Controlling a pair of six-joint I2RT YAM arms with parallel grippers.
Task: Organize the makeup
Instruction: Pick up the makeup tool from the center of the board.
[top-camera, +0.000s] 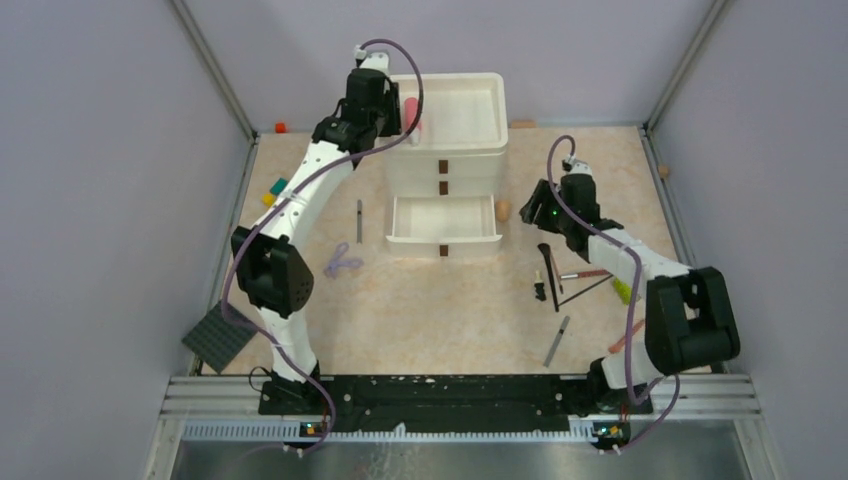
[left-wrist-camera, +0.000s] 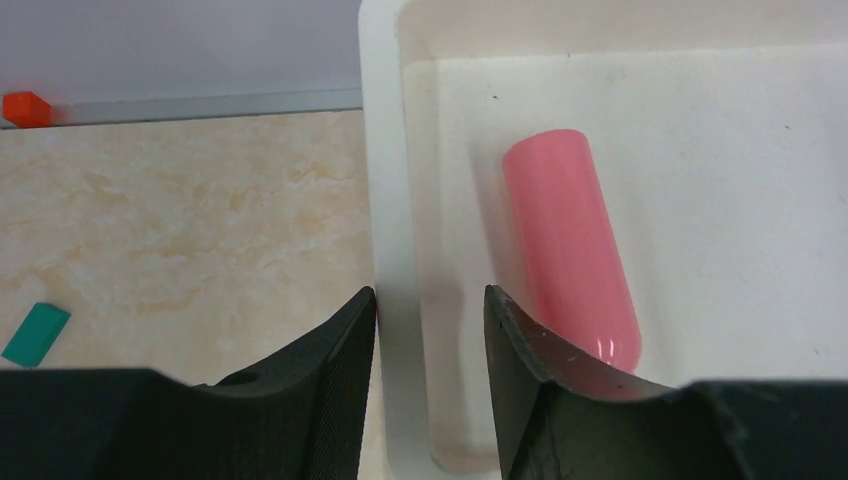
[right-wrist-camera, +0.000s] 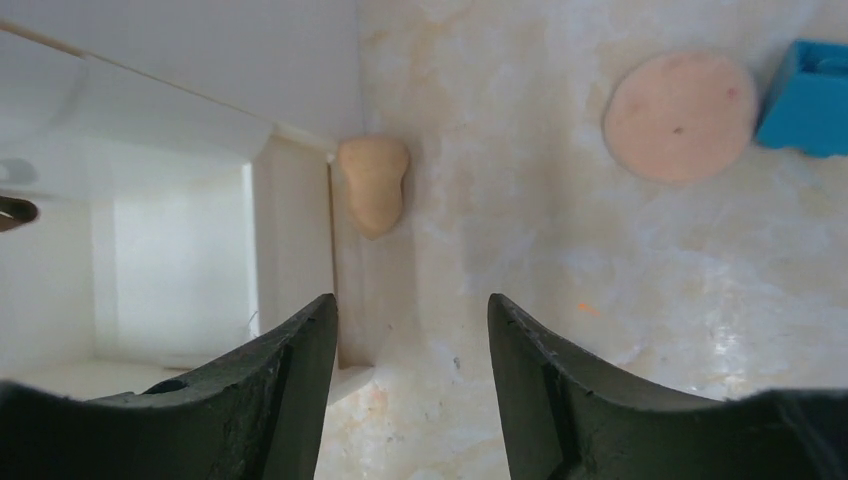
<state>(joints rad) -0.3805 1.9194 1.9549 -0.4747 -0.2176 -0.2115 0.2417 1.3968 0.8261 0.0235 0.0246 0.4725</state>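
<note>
The pink spray bottle (top-camera: 411, 112) lies in the top tray (top-camera: 470, 100) of the white drawer organizer; in the left wrist view the bottle (left-wrist-camera: 570, 240) rests just right of my right finger. My left gripper (top-camera: 396, 116) is open and empty, its jaws (left-wrist-camera: 430, 310) straddling the tray's left wall (left-wrist-camera: 385, 200). My right gripper (top-camera: 528, 206) is open and empty (right-wrist-camera: 412, 310) over the table beside the open bottom drawer (top-camera: 445, 222). A peach sponge (right-wrist-camera: 373, 183) lies against the drawer's right side (top-camera: 503, 210). A round peach pad (right-wrist-camera: 680, 115) lies further off.
Brushes and pencils (top-camera: 562, 275) lie scattered at the right, a grey pencil (top-camera: 557, 340) nearer the front, another pencil (top-camera: 359, 220) left of the drawer. A lilac item (top-camera: 342, 262), toy blocks (top-camera: 275, 190) and the studded plate (top-camera: 218, 338) lie at the left.
</note>
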